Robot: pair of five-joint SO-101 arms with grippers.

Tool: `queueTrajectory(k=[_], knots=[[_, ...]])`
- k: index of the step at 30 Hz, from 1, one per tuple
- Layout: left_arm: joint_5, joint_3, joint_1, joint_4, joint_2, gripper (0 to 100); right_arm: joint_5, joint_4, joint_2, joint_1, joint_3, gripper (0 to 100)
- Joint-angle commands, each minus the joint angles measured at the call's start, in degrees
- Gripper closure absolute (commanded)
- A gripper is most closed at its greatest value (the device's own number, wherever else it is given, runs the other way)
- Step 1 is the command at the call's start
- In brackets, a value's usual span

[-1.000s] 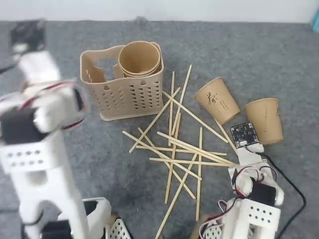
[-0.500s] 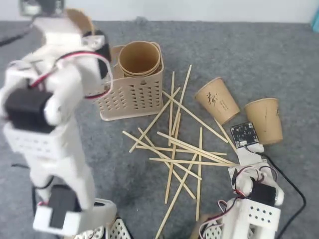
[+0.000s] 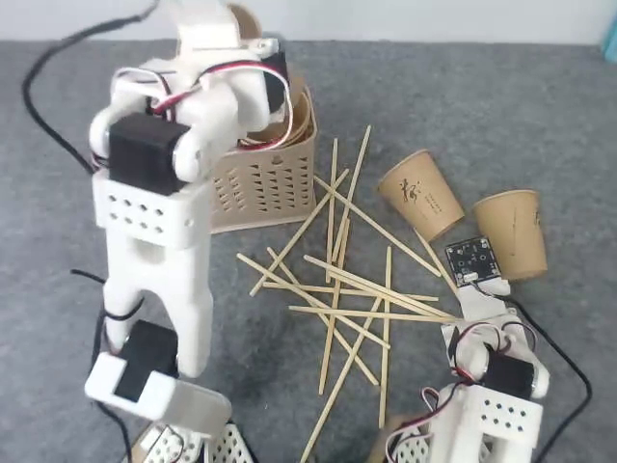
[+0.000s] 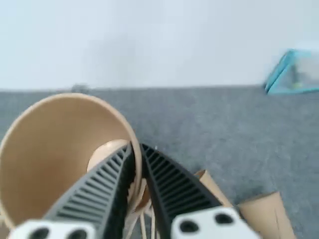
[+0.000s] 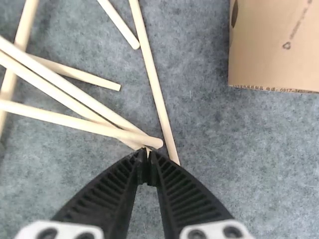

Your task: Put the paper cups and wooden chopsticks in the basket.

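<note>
My left gripper (image 4: 135,147) is shut on the rim of a tan paper cup (image 4: 55,144), one finger inside and one outside. In the high view that arm (image 3: 183,125) stands over the beige slotted basket (image 3: 265,188), the held cup (image 3: 247,17) peeking out at its far end. Nested cups (image 3: 301,116) sit in the basket. Two more paper cups (image 3: 421,195) (image 3: 511,233) lie on their sides at the right. Wooden chopsticks (image 3: 347,280) are scattered across the middle. My right gripper (image 5: 148,152) is shut on nothing, low over the mat at the ends of some chopsticks (image 5: 75,104), with a cup (image 5: 279,45) nearby.
Grey felt mat (image 3: 501,106) covers the table. A light blue object (image 4: 294,72) sits at the far edge by the white wall. The right arm's base (image 3: 482,405) stands at the near right, the left arm's base (image 3: 154,386) at the near left.
The left arm has swung from the left side up and over the basket, carrying a paper cup. The right arm, loose cups and chopsticks have not moved.
</note>
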Motion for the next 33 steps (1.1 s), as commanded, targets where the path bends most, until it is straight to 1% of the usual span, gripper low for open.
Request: queueTrajectory(k=[1,5,9,11,14,18,23,24,26,30,32,33], knots=[[1.0,-1.5,1.1,-3.3,0.1,99,0.6,0.3,-0.9,-0.6,-0.2,99.1],[0.8,1.6,0.7,-3.3,0.1,99,0.6,0.3,-0.9,-0.6,-0.2,99.1],[-4.7,6.8,0.7,-3.4,0.0,99,0.6,0.3,-0.9,-0.6,-0.2,99.1],[-6.2,10.1,0.7,-3.9,0.1,99,0.6,0.3,-0.9,-0.6,-0.2,99.1],[-6.1,16.7,0.6,-8.3,-0.2,99,0.6,0.3,-0.9,-0.6,-0.2,99.1],[-6.4,23.2,-1.2,-12.8,-0.4,99,0.6,0.3,-0.9,-0.5,-0.2,99.1],[-6.2,24.2,-1.5,-14.1,-0.6,97,0.6,0.3,-0.9,-0.6,-0.2,99.1],[-6.0,22.8,-1.5,-13.7,-0.7,95,0.6,0.3,-0.9,-0.6,-0.2,99.1],[-5.1,18.4,-1.6,-10.4,-0.7,87,0.6,0.2,-0.9,-0.6,-0.2,99.1],[-0.8,6.6,-2.1,-0.3,-0.7,68,0.6,0.1,-0.9,-0.6,-0.2,99.1],[-0.3,-0.4,-2.2,5.1,-0.7,62,0.9,0.0,-0.9,-0.6,-0.2,99.1],[-0.4,-4.5,-2.3,8.2,-0.7,61,1.7,0.1,-0.9,-0.6,-0.2,99.1]])
